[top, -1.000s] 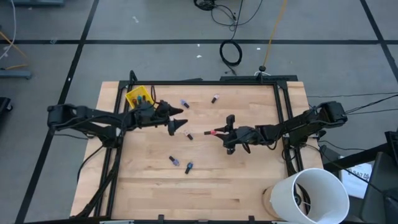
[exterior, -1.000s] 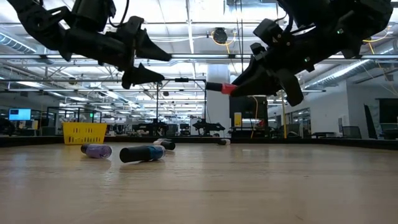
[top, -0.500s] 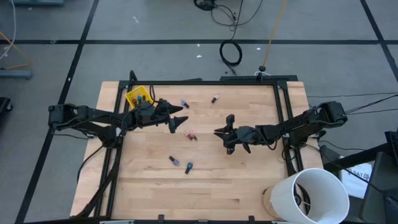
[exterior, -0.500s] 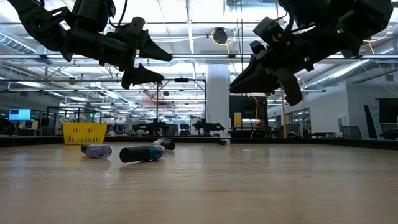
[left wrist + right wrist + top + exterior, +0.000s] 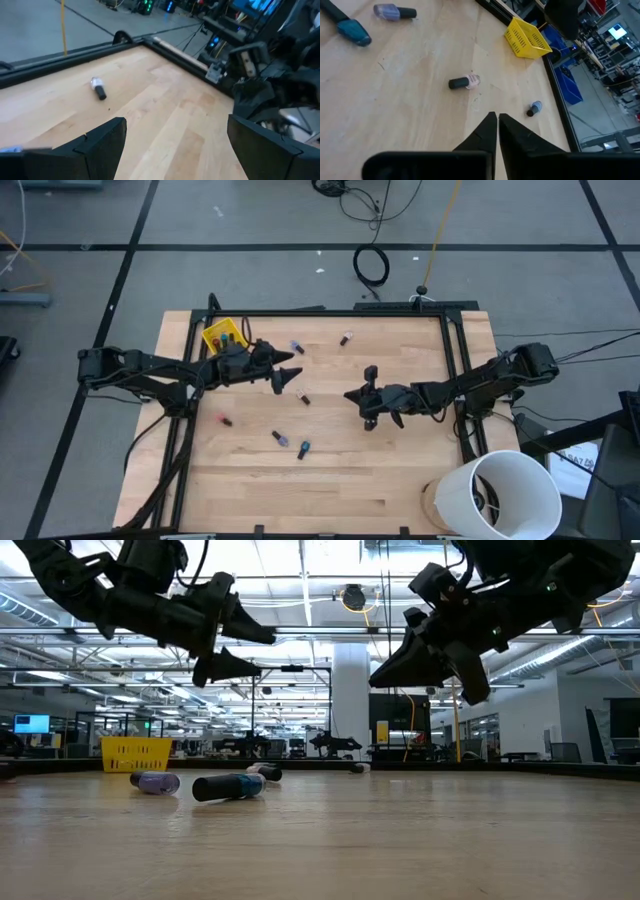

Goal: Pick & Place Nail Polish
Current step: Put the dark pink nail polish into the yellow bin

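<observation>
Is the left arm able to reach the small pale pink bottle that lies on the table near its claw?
Probably yes. The small pale pink bottle with a dark cap lies alone on the wooden table just beyond the open left claw. The shut right claw is farther off, not between them.

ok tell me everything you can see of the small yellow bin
The small yellow bin is a little basket that looks like plastic, with slatted, see-through walls and an open top. It stands upright on the wooden table in the far left corner, close to the black frame rail. From above, small coloured things show inside it, too small to name. Neither gripper touches it; the left arm passes beside it.
</observation>
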